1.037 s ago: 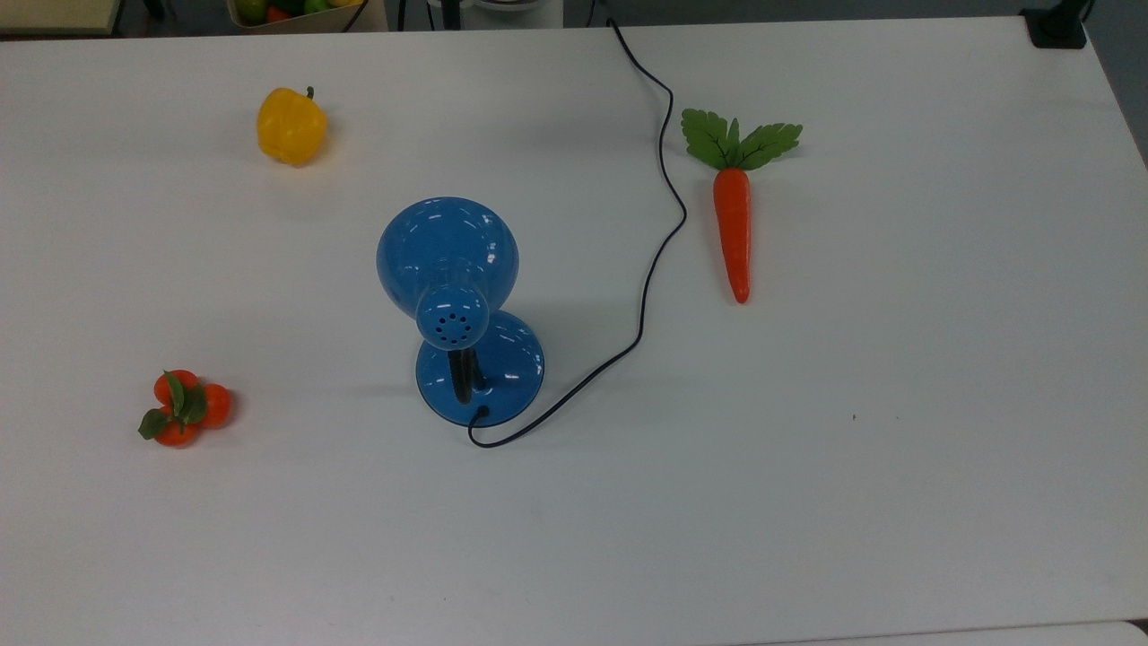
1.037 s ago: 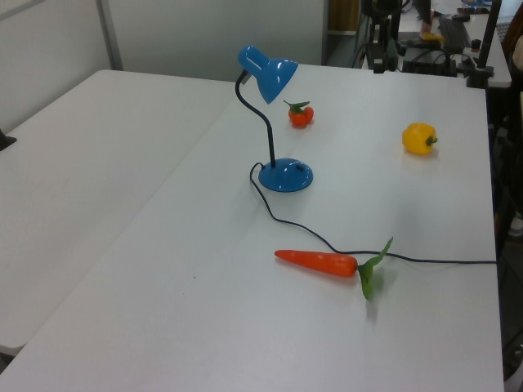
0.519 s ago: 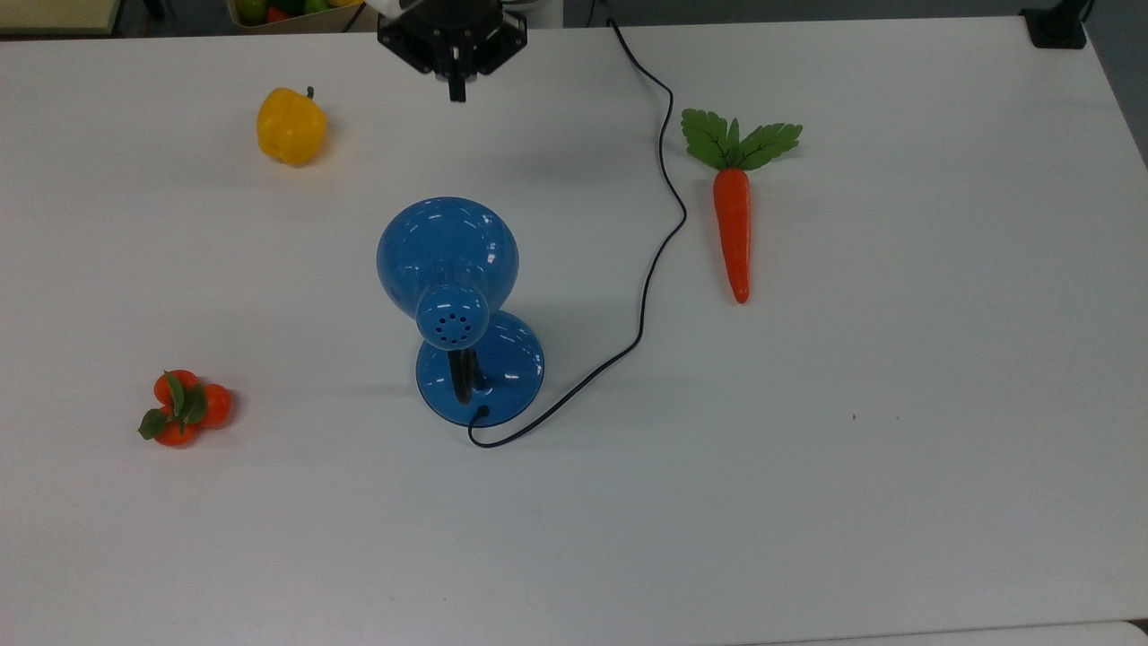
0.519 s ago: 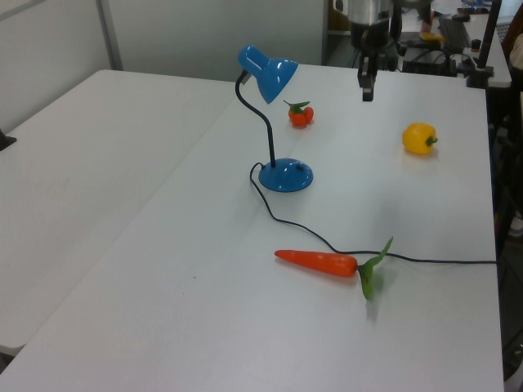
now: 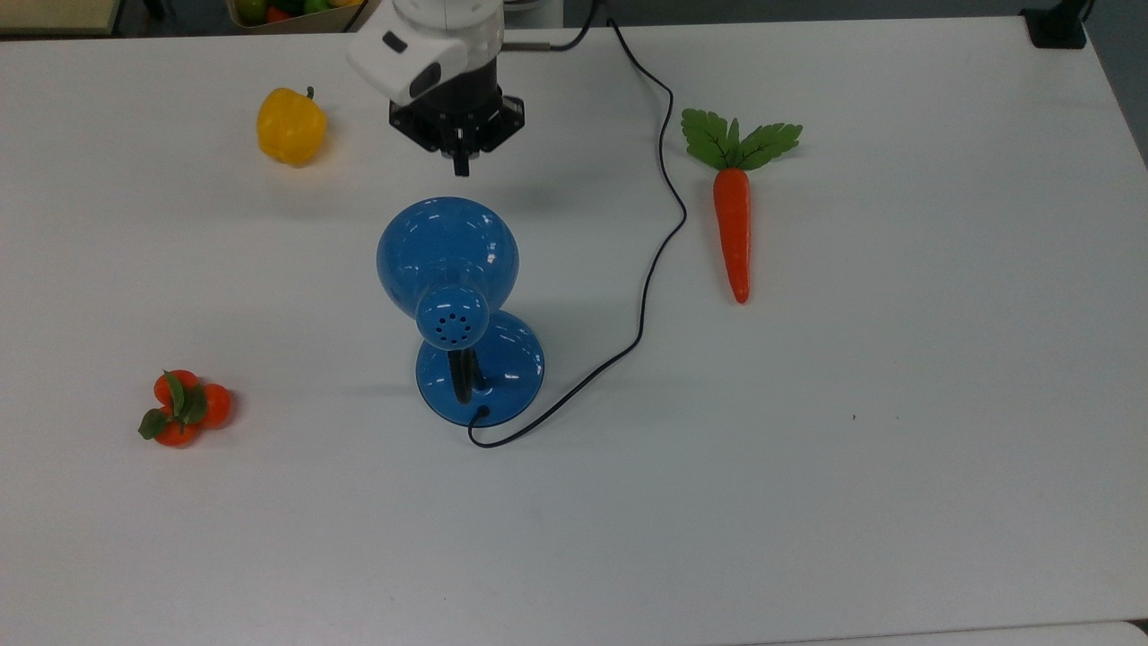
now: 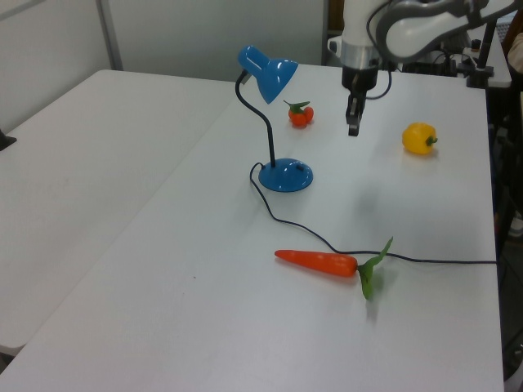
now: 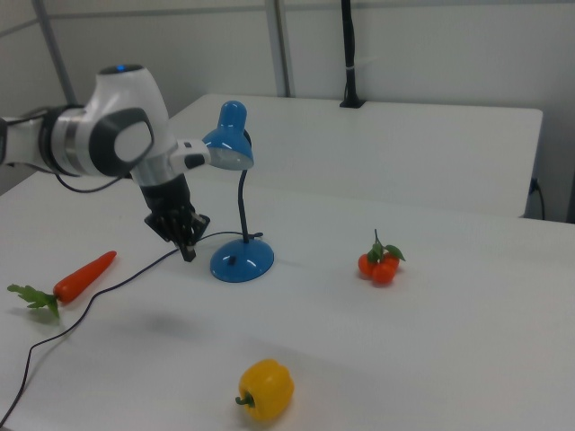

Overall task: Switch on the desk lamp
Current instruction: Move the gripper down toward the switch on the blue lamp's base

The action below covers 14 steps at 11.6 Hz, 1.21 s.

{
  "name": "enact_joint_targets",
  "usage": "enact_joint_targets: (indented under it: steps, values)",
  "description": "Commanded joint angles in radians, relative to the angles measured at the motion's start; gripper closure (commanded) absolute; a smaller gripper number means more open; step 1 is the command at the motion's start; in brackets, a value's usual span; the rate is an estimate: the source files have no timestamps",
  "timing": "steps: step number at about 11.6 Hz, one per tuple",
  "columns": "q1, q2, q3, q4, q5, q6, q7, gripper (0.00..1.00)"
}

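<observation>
The desk lamp stands mid-table: a glossy blue dome shade with vent holes on its cap, a black neck and a round blue base. Its thin black cord runs off toward the far edge in the top view. My gripper hangs above the table just beyond the shade in the top view, apart from the lamp. Its fingers are pressed together with nothing held. The lamp is unlit.
A yellow bell pepper lies at the top view's left of the gripper. A carrot lies at the top view's right past the cord. A cluster of small red tomatoes sits at the top view's lower left. The table is white.
The arm has come in from the top view's upper edge and moved down toward the lamp shade. The lamp and the other objects have stayed put.
</observation>
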Motion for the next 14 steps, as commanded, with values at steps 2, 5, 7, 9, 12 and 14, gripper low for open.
enact_joint_targets:
  steps: [2, 5, 7, 9, 12, 14]
  values:
    - [-0.001, 0.089, -0.004, -0.016, 0.001, 0.166, 0.002, 1.0]
    - [0.0, 0.133, -0.004, -0.015, 0.001, 0.242, 0.002, 1.0]
    - [0.0, 0.163, -0.004, -0.012, 0.001, 0.316, 0.002, 1.0]
    - [0.0, 0.193, -0.004, -0.004, 0.001, 0.4, 0.004, 1.0]
    - [0.0, 0.206, -0.004, -0.003, 0.001, 0.451, 0.011, 1.0]
    - [-0.001, 0.207, -0.004, 0.007, 0.001, 0.457, 0.017, 1.0]
